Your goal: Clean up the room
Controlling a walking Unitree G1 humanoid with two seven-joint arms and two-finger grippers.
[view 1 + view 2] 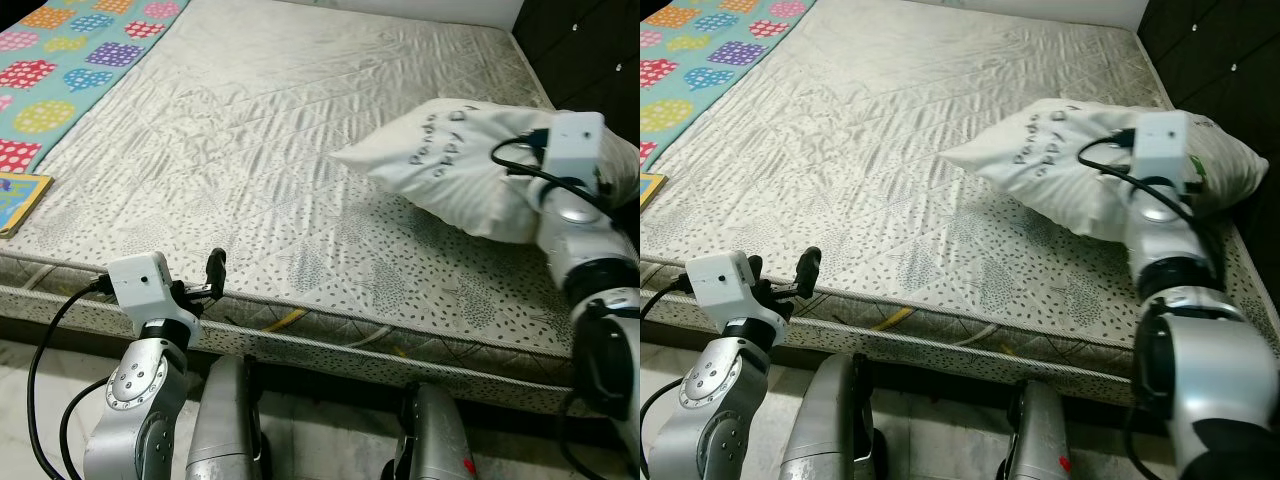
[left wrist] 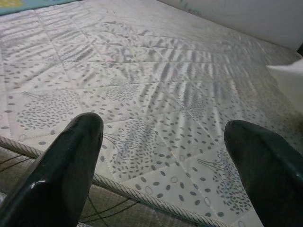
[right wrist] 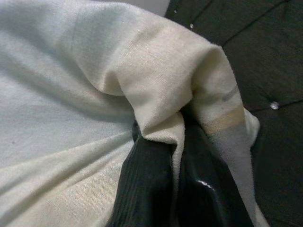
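Pillow (image 1: 470,170): white, creased, dark lettering, held above bare mattress (image 1: 260,150). Right gripper (image 3: 177,156) jaws pinched its cover fabric; left gripper (image 2: 161,161) jaws stood apart, empty.

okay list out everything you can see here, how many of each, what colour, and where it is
mattress: one, off-white quilted with grey leaf print, spread across the scene
pillow: one, white with dark lettering, held above the mattress's right side near the dark headboard
blanket: one, teal with multicoloured blobs, far left corner of the mattress
book: one, yellow and blue cover, at the mattress's left edge, partly cut off
headboard: one, dark, tufted with studs, along the right
floor: pale, below the mattress's near edge
left pincer: one, black fingers, open, empty, at the mattress's near edge
right pincer: one, black fingers, shut on a fold of the pillow
robot legs: two, silver, bottom centre
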